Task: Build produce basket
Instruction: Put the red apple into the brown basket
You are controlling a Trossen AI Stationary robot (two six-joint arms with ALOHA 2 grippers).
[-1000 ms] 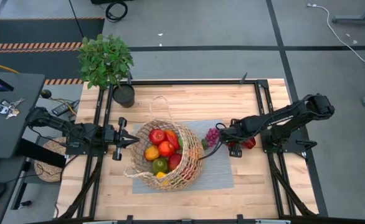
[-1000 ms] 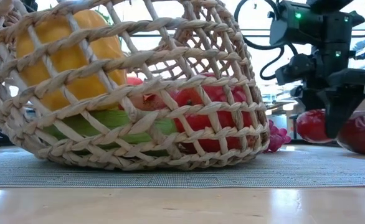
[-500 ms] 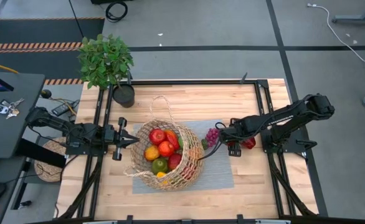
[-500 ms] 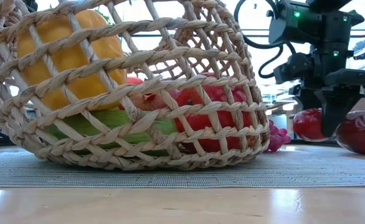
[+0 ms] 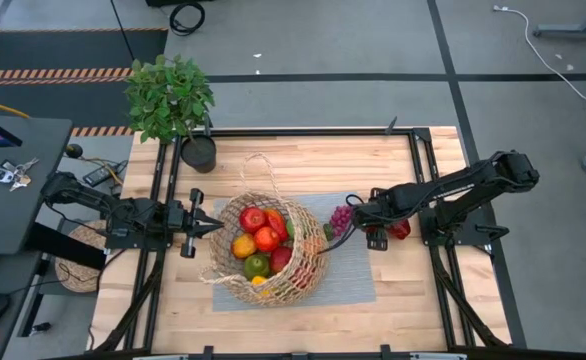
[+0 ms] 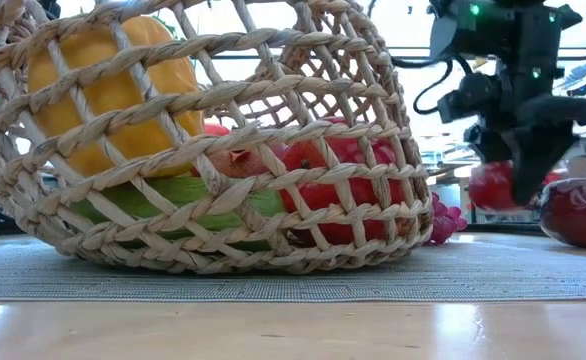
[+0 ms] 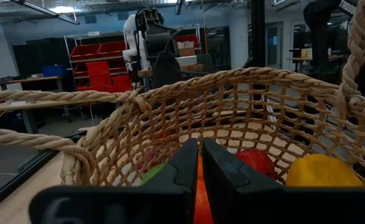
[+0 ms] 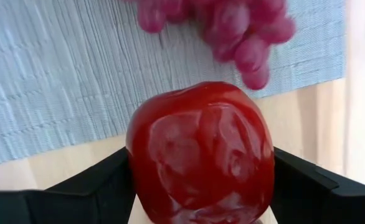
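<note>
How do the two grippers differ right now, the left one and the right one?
The left gripper is shut and empty, with its tip at the basket's left rim; the right gripper is clamped on a shiny red fruit. The left one sits on the basket's left side; the right one is beyond its right side, next to the purple grapes. Both are low over the table, the left one pointing toward the basket, the right one pointing down.

Looked like a robotics lab or workshop: bare concrete floor [image 5: 323, 45] marked with black lines and hazard-striped tape [image 5: 48, 72], metal shelving [image 7: 101, 62] stacked with red bins, another robot arm [image 7: 146, 31] on a far bench, a wooden tabletop [image 5: 303, 155] framed in black rails, loose cables.
</note>
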